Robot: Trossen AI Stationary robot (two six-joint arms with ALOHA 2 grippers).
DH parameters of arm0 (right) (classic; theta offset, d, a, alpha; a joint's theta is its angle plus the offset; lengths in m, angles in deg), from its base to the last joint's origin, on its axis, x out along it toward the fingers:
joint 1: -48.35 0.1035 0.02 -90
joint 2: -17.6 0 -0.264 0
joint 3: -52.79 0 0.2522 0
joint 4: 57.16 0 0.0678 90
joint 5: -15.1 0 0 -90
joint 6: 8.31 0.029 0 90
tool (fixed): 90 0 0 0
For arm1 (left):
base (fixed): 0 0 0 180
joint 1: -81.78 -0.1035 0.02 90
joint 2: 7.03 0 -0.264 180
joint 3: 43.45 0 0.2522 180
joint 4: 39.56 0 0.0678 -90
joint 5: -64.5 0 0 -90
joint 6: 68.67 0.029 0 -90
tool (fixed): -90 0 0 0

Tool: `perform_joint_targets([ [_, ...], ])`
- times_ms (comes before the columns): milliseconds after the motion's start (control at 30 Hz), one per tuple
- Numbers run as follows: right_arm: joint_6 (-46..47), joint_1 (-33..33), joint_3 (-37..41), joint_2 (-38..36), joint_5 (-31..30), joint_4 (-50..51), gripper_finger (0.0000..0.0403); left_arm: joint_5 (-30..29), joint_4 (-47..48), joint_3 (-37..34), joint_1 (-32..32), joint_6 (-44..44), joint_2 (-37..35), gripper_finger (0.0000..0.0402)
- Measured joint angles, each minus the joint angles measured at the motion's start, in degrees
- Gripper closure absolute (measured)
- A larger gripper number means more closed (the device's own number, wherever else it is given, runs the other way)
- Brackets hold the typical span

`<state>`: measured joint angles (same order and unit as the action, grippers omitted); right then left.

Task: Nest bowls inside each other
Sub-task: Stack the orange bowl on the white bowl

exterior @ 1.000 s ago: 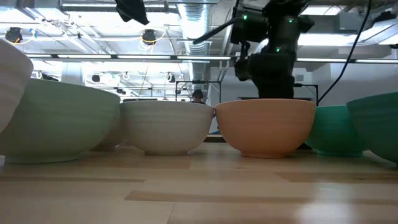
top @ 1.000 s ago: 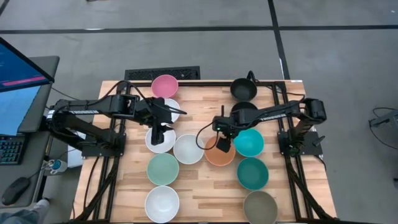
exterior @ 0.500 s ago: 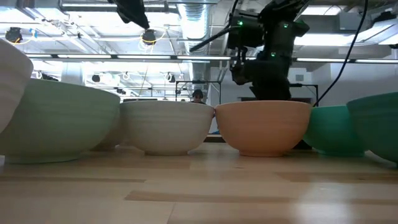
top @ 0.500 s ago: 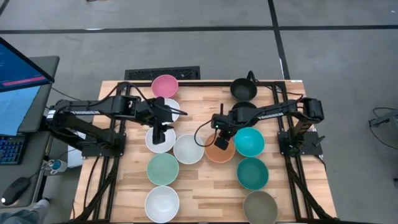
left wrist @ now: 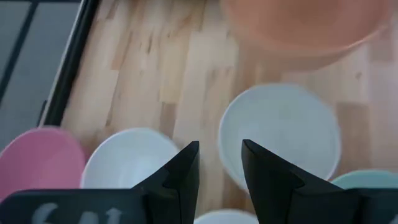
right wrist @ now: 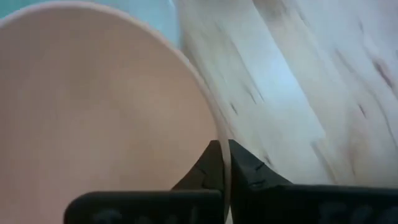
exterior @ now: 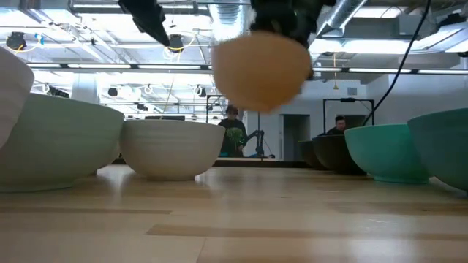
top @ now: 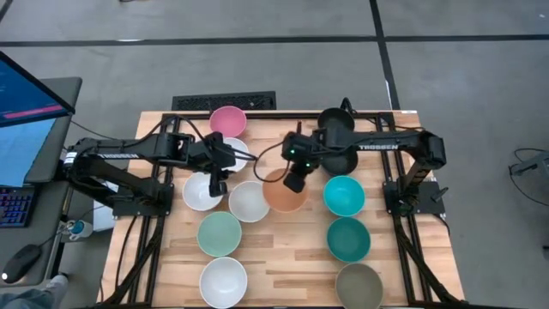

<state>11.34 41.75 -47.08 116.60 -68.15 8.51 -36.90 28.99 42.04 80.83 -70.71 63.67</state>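
Note:
My right gripper [top: 295, 178] is shut on an orange bowl [top: 281, 192], which hangs in the air near the table's middle [exterior: 259, 69]. To its left a white bowl [top: 249, 201] and another white bowl [top: 200, 191] stand on the table. My left gripper [top: 216, 184] stands open over the right rim of that second white bowl, nothing between its fingers [left wrist: 221, 171]. A pale green bowl [top: 220, 233], a white bowl [top: 223, 281] and a pink bowl [top: 227, 120] stand on the left half. My right gripper holds the orange bowl by its rim [right wrist: 214, 134] on the bowl's far right side, one finger inside the bowl and one outside. The fingers come from above, pointing down. The bowl hangs tilted below them, lifted clear of the table.
Two black bowls [top: 336, 125] [top: 340, 160] stand at the far right. Two teal bowls [top: 344, 196] [top: 347, 239] and a grey-olive bowl [top: 358, 285] line the right side. A further white bowl [top: 238, 151] sits behind my left arm. People show in the room beyond.
My right gripper has shut on the orange bowl's rim and carried it up and toward the table's far left; the bowl now hangs tilted, clear of the wood. The two white bowls beside it have slid a little toward the left edge.

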Motion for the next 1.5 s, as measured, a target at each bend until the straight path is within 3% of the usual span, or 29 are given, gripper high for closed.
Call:
perform_joint_targets([
  [133, 1.39, 0.18, -5.83, 3.48, 1.07, -2.80, 0.0393, -1.94, 1.68, -0.07, 0.03, -0.01, -1.25, 0.0290],
  [333, 1.48, 0.09, -15.38, 12.86, 2.48, -2.23, 0.0373, -3.63, 0.20, -0.03, 0.27, -1.51, -9.40, 0.0290],
  [533, 1.26, 0.29, -22.45, 19.92, 4.09, -0.42, 0.0384, -5.89, -0.03, -5.78, 0.33, -5.76, -18.40, 0.0290],
  [733, 4.24, 0.51, -23.00, 23.30, 6.37, -1.56, 0.0377, -5.87, -6.82, -15.37, 0.37, -8.24, -26.68, 0.0290],
  [933, 7.80, 1.37, -23.10, 26.51, 7.62, -3.91, 0.0375, -5.81, -10.74, -22.19, 0.42, -8.18, -30.64, 0.0290],
  [1100, 9.41, 1.35, -23.16, 27.04, 6.76, -5.88, 0.0373, -5.81, -11.89, -24.47, 0.29, -5.76, -32.16, 0.0290],
  [1500, 10.98, 0.43, -21.38, 26.95, 4.19, -2.08, 0.0303, -8.45, -12.31, -25.05, 0.22, -0.24, -33.25, 0.0290],
])
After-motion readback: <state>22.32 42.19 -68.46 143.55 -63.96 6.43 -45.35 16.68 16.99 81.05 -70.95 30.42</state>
